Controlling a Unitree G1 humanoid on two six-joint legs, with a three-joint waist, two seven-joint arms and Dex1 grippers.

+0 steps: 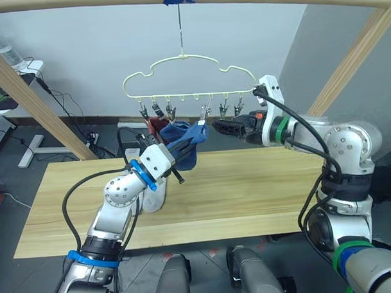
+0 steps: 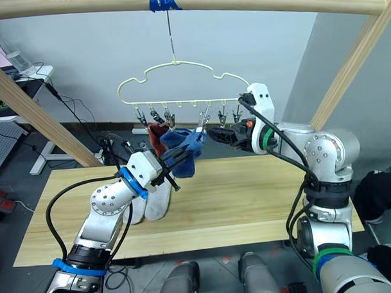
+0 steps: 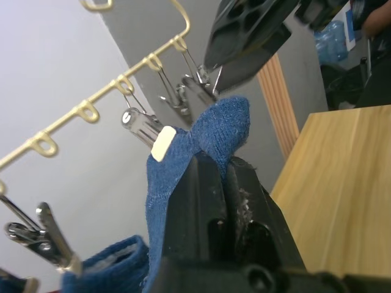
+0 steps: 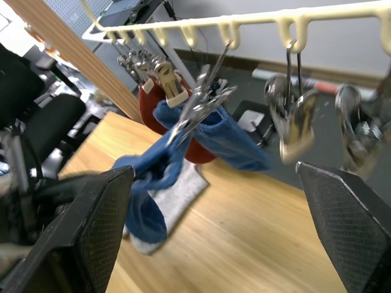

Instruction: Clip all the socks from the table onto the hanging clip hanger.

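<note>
Under clip hanger (image 4: pixel 244 21), grey sock (image 4: pixel 177 204).

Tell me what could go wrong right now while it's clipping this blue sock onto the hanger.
The left gripper pinches only a fold of the blue sock, and the cuff may slip out of the clip. The clip hanger hangs freely from one hook, so pushing may swing it away. The right gripper is open beside the clips and might knock neighbouring ones.

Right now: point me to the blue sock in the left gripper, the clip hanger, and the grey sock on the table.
blue sock (image 3: pixel 214 125), left wrist view, bunched top edge.
clip hanger (image 1: pixel 183 57), left eye view, top of wavy wire.
grey sock (image 2: pixel 160 199), right eye view, mid body.
</note>
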